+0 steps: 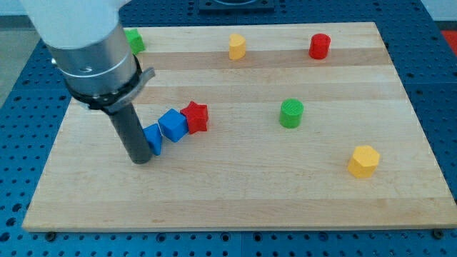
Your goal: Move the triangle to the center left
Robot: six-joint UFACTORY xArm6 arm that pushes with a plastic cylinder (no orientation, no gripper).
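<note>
A blue triangle block (154,138) lies at the board's middle left. My tip (141,160) rests on the board just to its left, touching or almost touching it. A blue cube (173,125) sits right of the triangle, touching it. A red star-shaped block (195,117) sits against the cube's right side. The rod and the arm's grey body hide the board above and left of the triangle.
A green block (134,40) is at the top left, partly behind the arm. A yellow block (237,47) and a red cylinder (319,46) are along the top. A green cylinder (290,113) is right of centre. A yellow hexagon block (363,160) is at the lower right.
</note>
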